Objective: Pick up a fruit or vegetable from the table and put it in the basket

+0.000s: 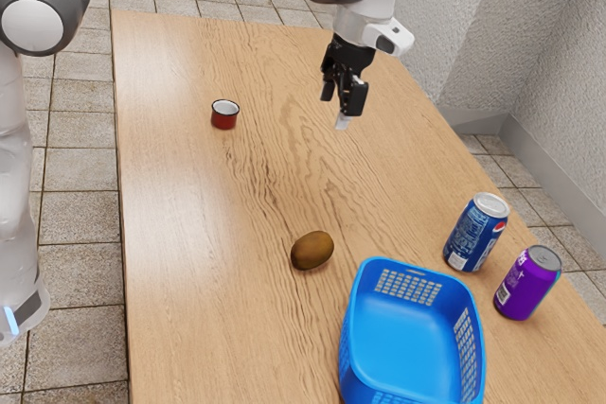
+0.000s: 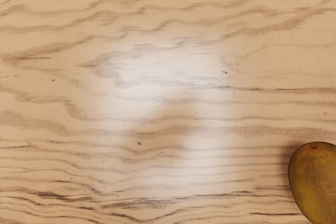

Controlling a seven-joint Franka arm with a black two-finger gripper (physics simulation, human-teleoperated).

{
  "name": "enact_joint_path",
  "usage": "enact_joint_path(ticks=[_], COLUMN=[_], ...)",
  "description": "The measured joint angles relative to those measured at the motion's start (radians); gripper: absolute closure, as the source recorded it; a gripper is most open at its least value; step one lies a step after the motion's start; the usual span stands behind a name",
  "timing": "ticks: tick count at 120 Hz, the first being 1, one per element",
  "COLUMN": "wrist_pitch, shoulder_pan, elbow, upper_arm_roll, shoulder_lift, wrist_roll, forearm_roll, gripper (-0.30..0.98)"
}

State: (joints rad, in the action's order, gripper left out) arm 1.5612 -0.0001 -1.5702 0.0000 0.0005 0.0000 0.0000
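Presently, hold the gripper (image 1: pixel 339 109) released above the desk (image 1: pixel 189 234), leaving room to align over the brown fruit (image 1: pixel 312 250).

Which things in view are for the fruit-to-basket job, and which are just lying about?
For the job:
- brown kiwi
- blue plastic basket

Just lying about:
- blue Pepsi can
- purple drink can
- small red cup, pale inside

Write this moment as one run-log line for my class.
hand: open, above table | brown fruit: on table, beside basket | placing in basket: not yet done
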Motion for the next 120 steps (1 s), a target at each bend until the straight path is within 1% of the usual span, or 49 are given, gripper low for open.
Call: enact_joint_path(ticks=[4, 9, 32, 42, 52, 57, 63, 72, 88, 95, 101, 114, 120], wrist_pitch=[-0.011, -0.023, -0.056, -0.092, -0.117, -0.125, -0.133, -0.144, -0.155, -0.157, -0.158, -0.158, -0.152], shoulder_pan=[0.005, 0.008, 0.021, 0.042, 0.104, 0.137, 0.132, 0.078, -0.068, -0.107, -0.091, 0.022, 0.037], elbow=[0.085, 0.139, 0.195, 0.317, 0.417, 0.444, 0.455, 0.458, 0.434, 0.432, 0.432, 0.432, 0.432], upper_arm_roll=[-0.007, -0.010, -0.014, -0.023, -0.079, -0.124, -0.153, -0.163, -0.130, -0.125, -0.126, -0.126, -0.128], shoulder_lift=[-0.007, -0.013, -0.020, -0.024, -0.037, -0.036, -0.028, -0.022, 0.018, 0.058, 0.083, 0.125, 0.148], wrist_roll=[-0.002, -0.004, -0.010, -0.008, -0.007, -0.007, -0.007, -0.007, -0.005, -0.005, -0.005, -0.005, -0.005], forearm_roll=[0.019, 0.037, 0.073, 0.089, 0.107, 0.113, 0.119, 0.126, 0.133, 0.132, 0.130, 0.128, 0.127], gripper=[0.00, 0.00, 0.00, 0.00, 0.00, 0.00, 0.00, 0.00, 0.00, 0.00, 0.00, 0.00, 0.00])
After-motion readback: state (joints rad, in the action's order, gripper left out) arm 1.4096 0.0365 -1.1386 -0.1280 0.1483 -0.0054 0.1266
